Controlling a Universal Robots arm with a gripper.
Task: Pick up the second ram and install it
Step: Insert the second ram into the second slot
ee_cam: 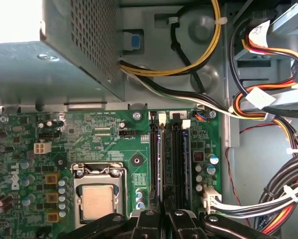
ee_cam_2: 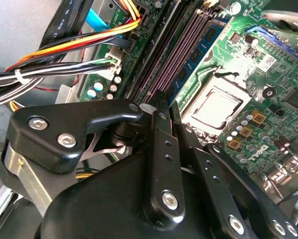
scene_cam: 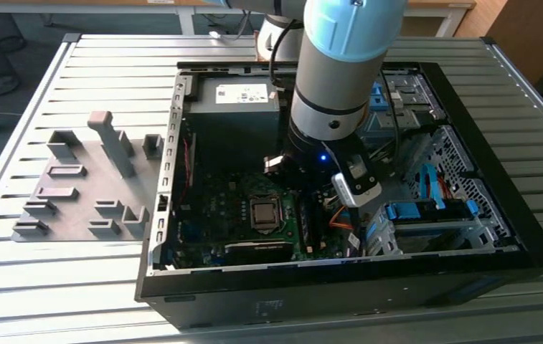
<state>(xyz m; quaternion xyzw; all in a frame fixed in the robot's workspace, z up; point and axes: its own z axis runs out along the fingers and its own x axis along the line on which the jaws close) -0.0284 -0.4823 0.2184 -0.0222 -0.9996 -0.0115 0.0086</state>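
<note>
Well off to the exterior view's left of the claw (ee_cam: 164, 215), outside the computer case (scene_cam: 501, 236), sit the grey holder blocks (scene_cam: 90, 186) on their plate. The claw itself hangs low inside the case, just above the green board. It is nearly closed, but whether it is gripping anything cannot be told from these views. Beside it, on the side toward the holder blocks, lies the square processor (ee_cam: 95, 199). Straight ahead of its tip run the memory slots (ee_cam: 178, 149). The second ram (ee_cam: 160, 154) appears to be the thin stick standing on edge in the slot nearest the processor. That reading is a judgement, since the stick is seen almost edge-on. Its near end runs down to the claw's fingertips, though whether it is held between them cannot be told. Its long axis runs straight away from the claw, in line with the slots and toward the metal power box (ee_cam: 49, 59). In the second wrist view the stick shows as a dark, narrow strip with black chips and a blue tint along its face. Past the slots, on the claw's far side from the processor, a bundle of coloured cables (ee_cam: 283, 199) hangs near the board's edge.
</note>
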